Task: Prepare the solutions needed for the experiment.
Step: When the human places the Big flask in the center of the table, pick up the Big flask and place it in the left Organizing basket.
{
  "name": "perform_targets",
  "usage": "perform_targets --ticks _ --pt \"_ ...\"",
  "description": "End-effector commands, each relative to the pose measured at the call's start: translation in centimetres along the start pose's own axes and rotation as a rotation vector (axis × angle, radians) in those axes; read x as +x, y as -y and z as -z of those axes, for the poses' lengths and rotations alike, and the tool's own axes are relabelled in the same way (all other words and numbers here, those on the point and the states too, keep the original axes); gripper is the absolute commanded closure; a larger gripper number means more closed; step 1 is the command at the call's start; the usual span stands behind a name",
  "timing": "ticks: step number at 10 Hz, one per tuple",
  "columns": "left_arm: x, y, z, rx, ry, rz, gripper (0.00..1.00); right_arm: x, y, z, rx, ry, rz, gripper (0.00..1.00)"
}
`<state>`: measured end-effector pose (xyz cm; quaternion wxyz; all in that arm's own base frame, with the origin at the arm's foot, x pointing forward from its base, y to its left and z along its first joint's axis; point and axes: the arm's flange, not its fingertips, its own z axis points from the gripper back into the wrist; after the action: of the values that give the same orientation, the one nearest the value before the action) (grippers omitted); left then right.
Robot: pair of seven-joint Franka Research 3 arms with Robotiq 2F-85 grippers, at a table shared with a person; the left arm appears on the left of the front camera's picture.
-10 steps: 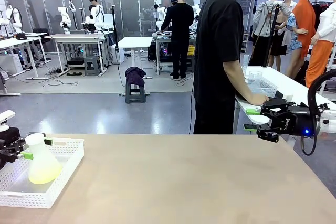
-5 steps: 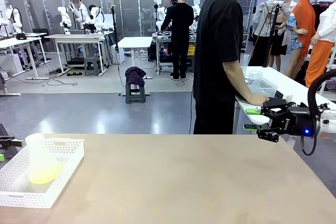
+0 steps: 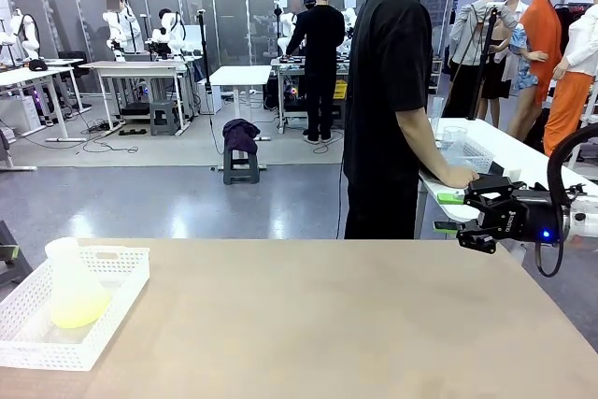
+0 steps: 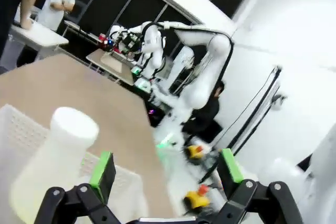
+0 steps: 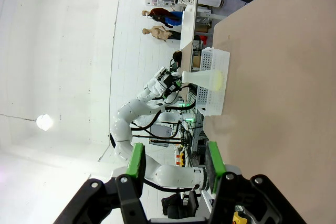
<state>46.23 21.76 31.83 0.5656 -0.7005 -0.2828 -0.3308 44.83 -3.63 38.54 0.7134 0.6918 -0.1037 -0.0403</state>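
Left tool (image 4: pixel 165 169) spread empty, flask (image 4: pixel 50 166) beside it

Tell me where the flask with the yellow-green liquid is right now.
In the front view, the conical flask stands upright inside the white perforated basket at the table's far left corner, on the robot's left side, with nothing gripping it.

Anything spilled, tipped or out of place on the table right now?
Nothing stands out. The frosted plastic conical flask with pale yellow-green liquid stands upright inside the white perforated plastic basket at the table's left edge, with no spill visible on the tan tabletop.
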Motion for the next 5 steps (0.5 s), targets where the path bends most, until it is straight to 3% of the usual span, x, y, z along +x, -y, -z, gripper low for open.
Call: perform_targets --ticks 1,3,5 --pt "2.7 2.9 -1.0 0.106 -0.022 -0.311 0.00 0.1 -0.2 0.1 0.007 0.002 -0.006 0.41" --pt "3.2 2.7 -0.2 0.151 -0.064 -0.459 0.00 0.1 -0.2 0.1 0.007 0.002 -0.006 0.41" --pt "3.5 3.1 0.5 0.044 -0.065 -0.579 0.00 0.1 -0.2 0.1 0.007 0.002 -0.006 0.41"
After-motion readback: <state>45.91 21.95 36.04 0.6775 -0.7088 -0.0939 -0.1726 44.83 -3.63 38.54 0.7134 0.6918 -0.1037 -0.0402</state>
